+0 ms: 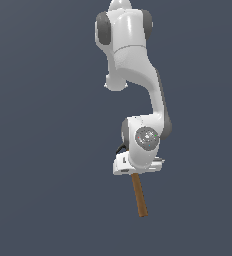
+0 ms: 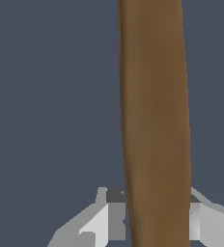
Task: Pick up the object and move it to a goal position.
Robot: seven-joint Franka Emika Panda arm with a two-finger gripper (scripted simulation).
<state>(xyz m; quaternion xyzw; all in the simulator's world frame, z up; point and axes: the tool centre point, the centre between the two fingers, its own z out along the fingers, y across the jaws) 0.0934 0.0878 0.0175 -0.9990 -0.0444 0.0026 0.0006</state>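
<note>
Exterior view: The arm (image 1: 138, 85) hangs down from twelve o'clock, its wrist turned so that the claw (image 1: 134, 172) points toward six o'clock. A brown wooden handle (image 1: 139, 195) projects from under the claw and slants slightly toward five o'clock, ending free against the plain dark-blue background. The hammer's head is partly visible here at the left of the wrist; the rest is hidden behind the wrist housing. No goal marker can be made out in this view.

Wrist view: The handle (image 2: 155, 120) fills the middle of the picture, running from six o'clock up to twelve o'clock. Two grey fingers (image 2: 106, 219) stand on either side of it at the six o'clock end, both touching the wood. The claw is therefore closed on the handle, near the head end as far as can be judged. Nothing but the flat dark background lies behind.

Assessment: The pick-up appears complete, and the step in hand is judged to be the carry toward the goal. The next move calls for a steady travel with the grip unrelaxed. The long handle hanging below the fingers could pivot in the grip if the arm swings sharply. Where the goal lies cannot be told.
</note>
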